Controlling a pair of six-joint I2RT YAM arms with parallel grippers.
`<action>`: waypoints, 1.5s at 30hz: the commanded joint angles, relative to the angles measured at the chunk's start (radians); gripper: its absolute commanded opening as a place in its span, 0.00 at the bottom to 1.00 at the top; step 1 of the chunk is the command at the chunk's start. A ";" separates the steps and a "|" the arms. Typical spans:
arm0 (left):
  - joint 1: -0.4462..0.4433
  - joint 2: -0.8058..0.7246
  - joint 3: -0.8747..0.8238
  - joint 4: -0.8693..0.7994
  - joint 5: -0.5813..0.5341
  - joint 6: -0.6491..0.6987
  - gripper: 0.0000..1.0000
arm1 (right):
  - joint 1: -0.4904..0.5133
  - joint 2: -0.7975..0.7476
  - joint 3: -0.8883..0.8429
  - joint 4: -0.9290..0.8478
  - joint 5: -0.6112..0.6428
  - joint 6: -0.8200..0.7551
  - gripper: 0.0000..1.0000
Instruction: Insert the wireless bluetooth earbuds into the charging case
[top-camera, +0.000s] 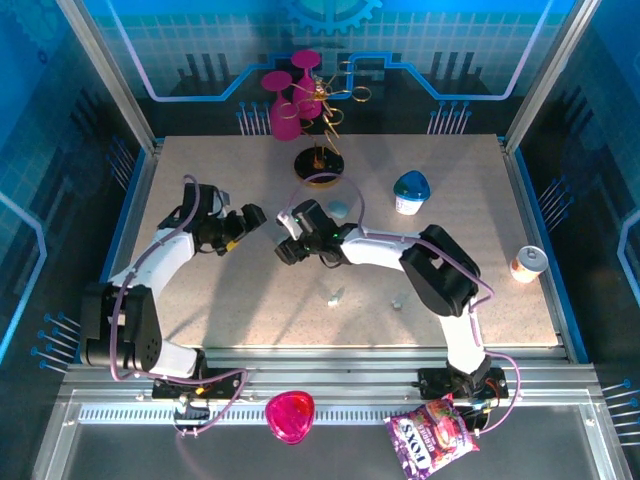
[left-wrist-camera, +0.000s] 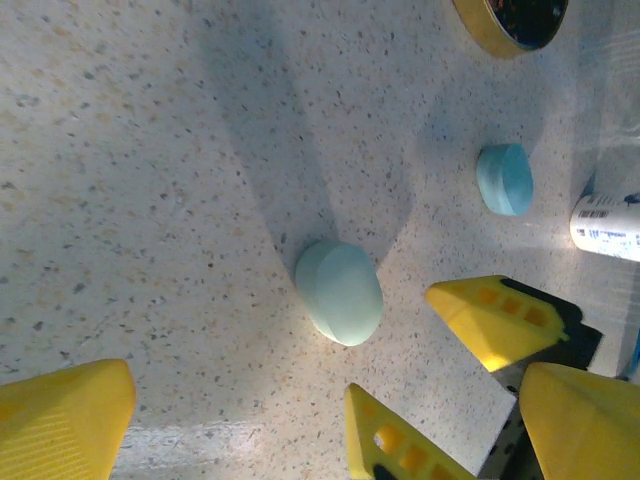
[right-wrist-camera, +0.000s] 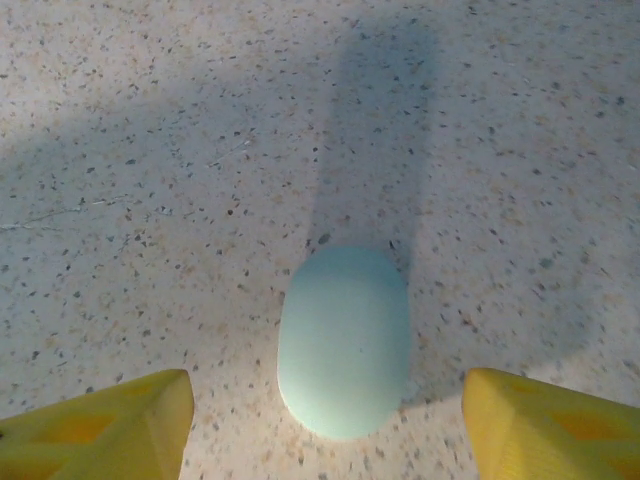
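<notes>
The right tool (right-wrist-camera: 328, 388) straddles the pale blue case (right-wrist-camera: 343, 340) on the desk (right-wrist-camera: 150, 150), jaws open and not touching it. The left tool (top-camera: 252, 217) gapes wide, empty.

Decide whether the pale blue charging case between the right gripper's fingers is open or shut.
Shut: the charging case is one smooth pebble, no lid raised, no sockets showing.

1. Tabletop (right-wrist-camera: 150, 120): beige, tiny dark speckles all over.
2. Charging case (right-wrist-camera: 343, 340): plain pale mint-blue, no pattern.
3. Second case (left-wrist-camera: 504, 179): deeper teal-blue.
4. Right gripper fingers (right-wrist-camera: 100, 430): bright yellow.
5. Wine glasses (top-camera: 285, 118): hot magenta.
6. Snack bag (top-camera: 432, 440): purple, white lettering.
</notes>
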 joint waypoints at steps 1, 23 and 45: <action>0.026 -0.035 -0.022 -0.028 0.016 0.018 0.99 | -0.002 0.052 0.064 -0.031 -0.023 -0.027 0.69; 0.044 -0.034 -0.034 -0.007 0.046 0.018 0.99 | -0.001 0.126 0.077 -0.067 0.009 -0.035 0.55; 0.042 -0.074 -0.051 0.023 0.021 0.049 0.99 | -0.003 0.064 0.010 -0.056 0.031 -0.054 0.35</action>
